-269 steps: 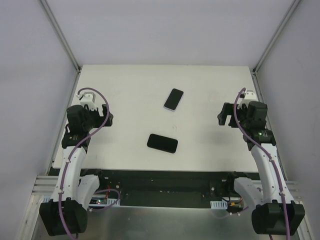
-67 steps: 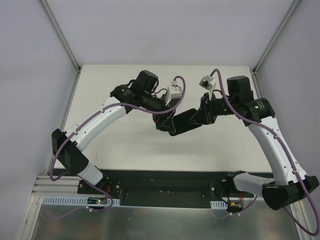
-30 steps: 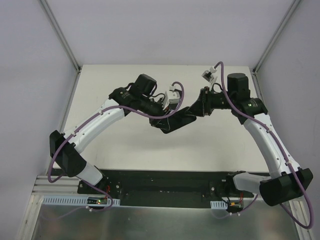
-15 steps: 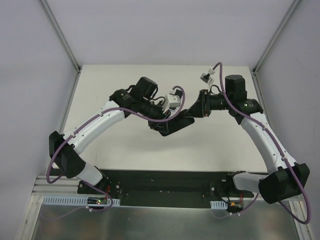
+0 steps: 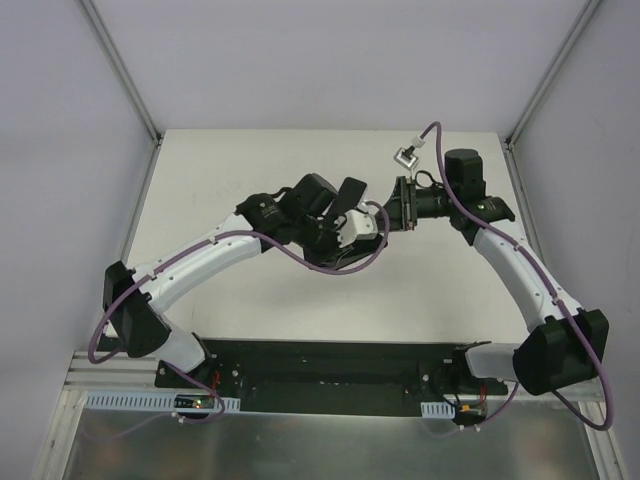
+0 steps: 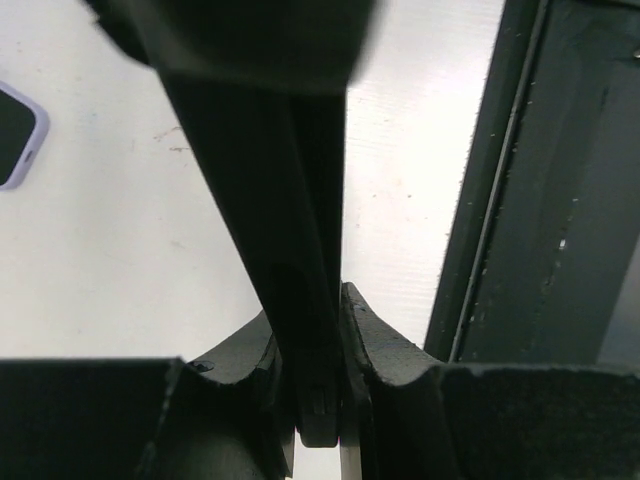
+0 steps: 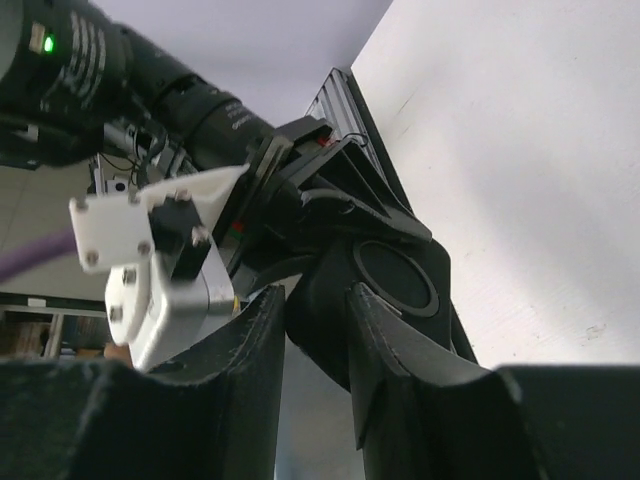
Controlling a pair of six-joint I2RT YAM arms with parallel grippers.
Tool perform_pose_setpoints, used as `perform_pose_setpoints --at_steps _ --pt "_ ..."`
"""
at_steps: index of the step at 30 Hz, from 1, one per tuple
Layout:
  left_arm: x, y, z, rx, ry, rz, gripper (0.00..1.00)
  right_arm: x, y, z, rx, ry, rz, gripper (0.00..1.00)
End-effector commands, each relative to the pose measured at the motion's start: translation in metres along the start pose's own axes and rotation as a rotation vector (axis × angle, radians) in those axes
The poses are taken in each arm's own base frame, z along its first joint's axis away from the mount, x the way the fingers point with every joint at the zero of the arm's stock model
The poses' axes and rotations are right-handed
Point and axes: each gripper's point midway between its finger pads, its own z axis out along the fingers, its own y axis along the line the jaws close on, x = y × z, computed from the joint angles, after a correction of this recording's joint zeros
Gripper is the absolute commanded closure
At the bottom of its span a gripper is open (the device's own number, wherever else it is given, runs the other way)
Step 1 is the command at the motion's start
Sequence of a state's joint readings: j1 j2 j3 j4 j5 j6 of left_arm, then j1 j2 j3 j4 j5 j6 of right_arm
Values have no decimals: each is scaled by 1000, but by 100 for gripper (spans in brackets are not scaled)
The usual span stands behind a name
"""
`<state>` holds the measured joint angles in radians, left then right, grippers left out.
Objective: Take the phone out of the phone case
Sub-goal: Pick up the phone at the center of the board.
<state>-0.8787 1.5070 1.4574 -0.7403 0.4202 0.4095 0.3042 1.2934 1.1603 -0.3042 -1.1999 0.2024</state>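
phone case (image 6: 292, 200): black, edge-on, lifted off the surface (image 5: 250, 170)
left hand (image 6: 310, 330): clamped tight on its thin edge
right hand (image 7: 315, 312): partly closed, pinching its far end

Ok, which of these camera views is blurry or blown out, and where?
Left wrist: the cased phone in the left gripper blurs to a dark smear at the top; the table is washed out. Right wrist: the right gripper on the cased phone is dim and soft against a bright table. Top external: sharp, evenly lit, faint shadows.
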Motion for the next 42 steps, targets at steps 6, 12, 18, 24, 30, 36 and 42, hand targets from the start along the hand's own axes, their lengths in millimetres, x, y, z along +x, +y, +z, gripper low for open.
perform_pose_setpoints --at_steps 6,12,18,24,30,36,42 --pt "-17 7 4 -99 -2 141 100 -19 -26 -2 100 -75 59 100" --pt "-20 1 -2 -74 -28 130 100 -20 -27 -11 153 -85 -2 86" --pt "-17 0 -15 -17 -82 59 100 -15 -1 -29 195 -66 -151 55" --pt "-16 -6 -27 60 -135 19 100 -6 22 -43 230 -75 -278 46" --pt "-24 -14 -33 125 -180 -1 100 8 31 -34 197 -9 -316 37" --pt "-32 -24 -37 188 -209 6 100 6 23 -25 212 22 -330 34" --pt "-36 -24 -47 222 -239 0 100 14 22 -31 242 55 -372 35"
